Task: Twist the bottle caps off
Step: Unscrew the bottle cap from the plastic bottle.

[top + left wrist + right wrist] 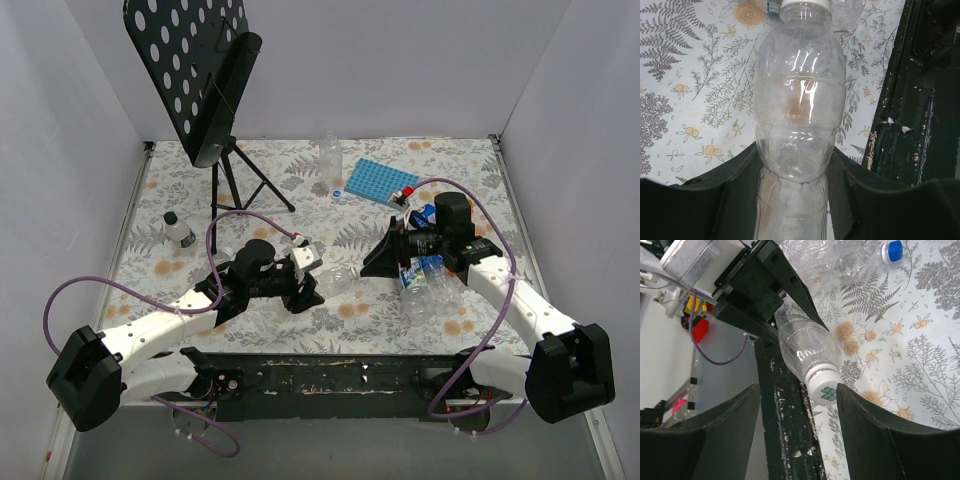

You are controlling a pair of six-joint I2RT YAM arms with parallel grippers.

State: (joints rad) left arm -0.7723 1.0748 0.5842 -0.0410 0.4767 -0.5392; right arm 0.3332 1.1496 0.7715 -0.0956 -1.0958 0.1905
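My left gripper (306, 280) is shut on a plain clear bottle (338, 280) and holds it level, neck pointing right. In the left wrist view the fingers (735, 190) clamp the bottle's lower body (800, 100), and its white cap (805, 4) is at the top edge. My right gripper (384, 258) faces that neck and is open. In the right wrist view the white cap (823, 388) sits between the open jaws, close to the right finger (865, 420); I cannot tell if it touches. The left finger stands well apart.
Labelled bottles (416, 278) lie under the right arm; a plain one with a blue cap (894, 251), on the left arm's side, shows in the right wrist view. An upright bottle (330, 158), a blue ridged tray (380, 182), a small dark-capped bottle (178, 230) and a black music stand (215, 90) stand further back.
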